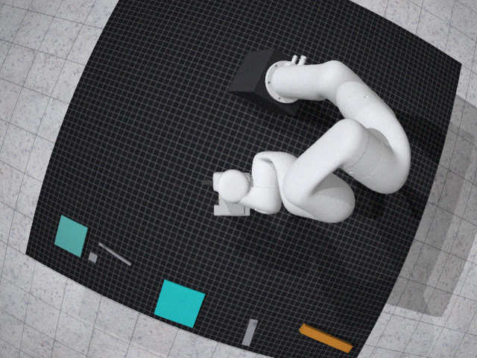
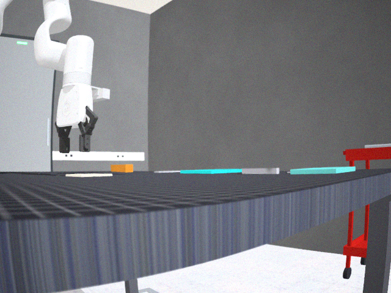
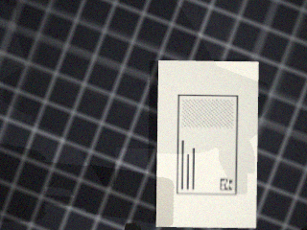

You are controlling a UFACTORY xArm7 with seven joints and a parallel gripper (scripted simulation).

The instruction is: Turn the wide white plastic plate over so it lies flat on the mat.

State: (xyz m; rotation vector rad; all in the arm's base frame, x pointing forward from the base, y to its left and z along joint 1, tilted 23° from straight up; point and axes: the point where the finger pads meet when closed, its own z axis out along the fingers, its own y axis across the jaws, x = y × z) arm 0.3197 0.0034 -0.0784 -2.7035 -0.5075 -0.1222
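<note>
One white plate (image 3: 207,144) lay flat on the gridded mat (image 1: 153,134) mid-bench, printed face up, directly beneath the gripper (image 2: 75,143), whose two fingers (image 2: 63,144) hung spread above it, pinching nothing. Along the mat's edge sat two teal squares (image 1: 179,303), three grey pieces (image 1: 249,332) and one orange bar (image 1: 325,338).

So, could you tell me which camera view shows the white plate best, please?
The wrist view: the white plate lies right of centre, printed face up. The top view has it mostly hidden beneath the arm; the exterior view shows only a thin edge-on sliver.

White plate (image 3: 207,144), black white-gridded mat (image 3: 72,120)
</note>
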